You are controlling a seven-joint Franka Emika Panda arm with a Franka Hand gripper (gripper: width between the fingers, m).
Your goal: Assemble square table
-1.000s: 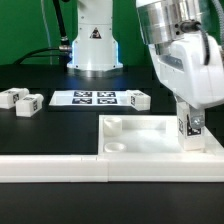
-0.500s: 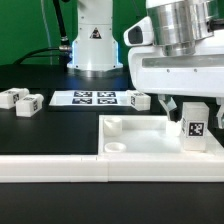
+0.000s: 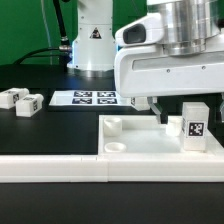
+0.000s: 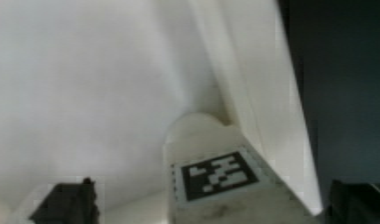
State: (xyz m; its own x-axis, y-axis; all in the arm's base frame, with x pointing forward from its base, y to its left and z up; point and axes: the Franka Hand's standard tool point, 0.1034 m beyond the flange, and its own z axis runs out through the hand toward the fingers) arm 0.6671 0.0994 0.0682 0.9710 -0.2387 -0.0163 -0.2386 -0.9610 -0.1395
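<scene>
The white square table top (image 3: 150, 135) lies on the black table, its raised rim and a round corner socket (image 3: 113, 127) showing. One chunky white tagged leg (image 3: 195, 125) stands upright in the corner at the exterior view's right. My gripper (image 3: 190, 102) hangs just above this leg, open, one dark finger (image 3: 160, 110) standing apart from it. In the wrist view the leg (image 4: 222, 165) rises against the top's rim (image 4: 258, 90), and my gripper (image 4: 213, 205) straddles it with gaps on both sides. Two loose legs (image 3: 20, 100) lie at the far left.
The marker board (image 3: 90, 98) lies behind the table top, near the robot's base (image 3: 92, 45). A long white bar-shaped fence (image 3: 55, 166) runs along the front, against the table top's near edge.
My jaws have opened and let go of the upright leg, which stays standing in the corner. The gripper has turned and now sits wider across the view.
</scene>
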